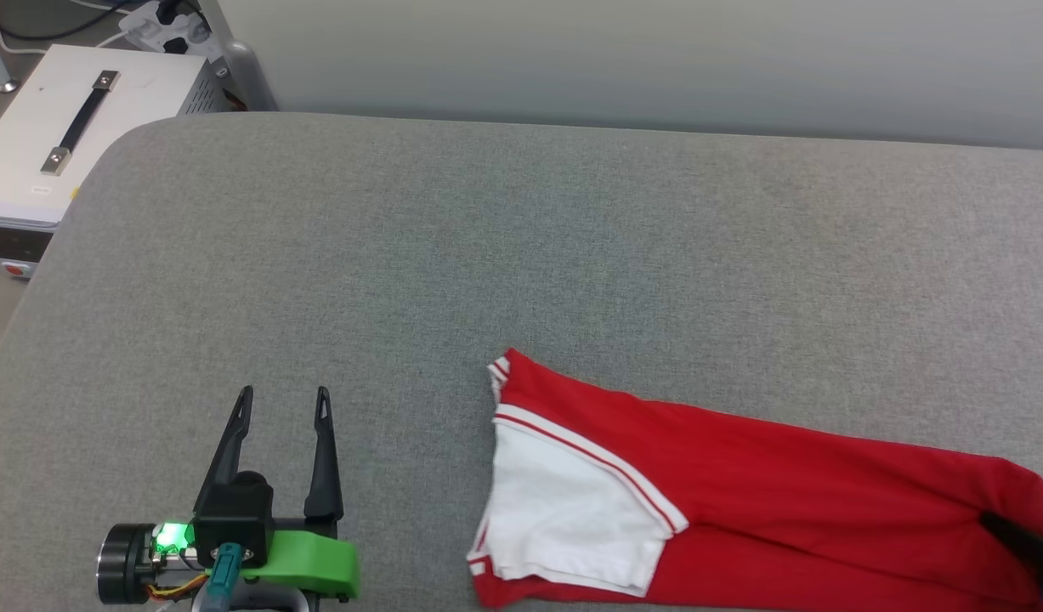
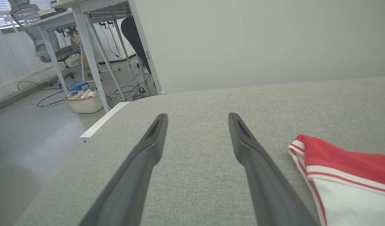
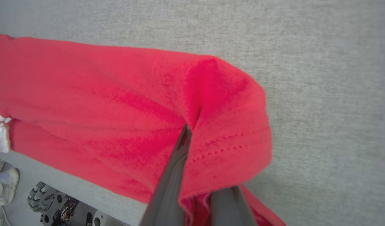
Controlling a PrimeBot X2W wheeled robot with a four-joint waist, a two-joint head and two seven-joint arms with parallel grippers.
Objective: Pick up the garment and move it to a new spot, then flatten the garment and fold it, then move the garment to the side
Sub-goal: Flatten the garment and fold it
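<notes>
Grey woven fabric covers the desk (image 1: 521,255), with a pale wall behind it and a white case (image 1: 70,127) at the upper left of the head view. Along the lower right lies the red jersey shirt (image 1: 742,476), folded long, white sleeve (image 1: 564,518) on top. The right end effector (image 3: 186,138) is clamped on its red hem, while the left end effector (image 1: 285,395) at lower left has its fingers spread apart, well clear of the shirt.

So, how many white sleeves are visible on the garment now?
1: a white sleeve lies on top at the garment's left end; another may be hidden underneath.
</notes>
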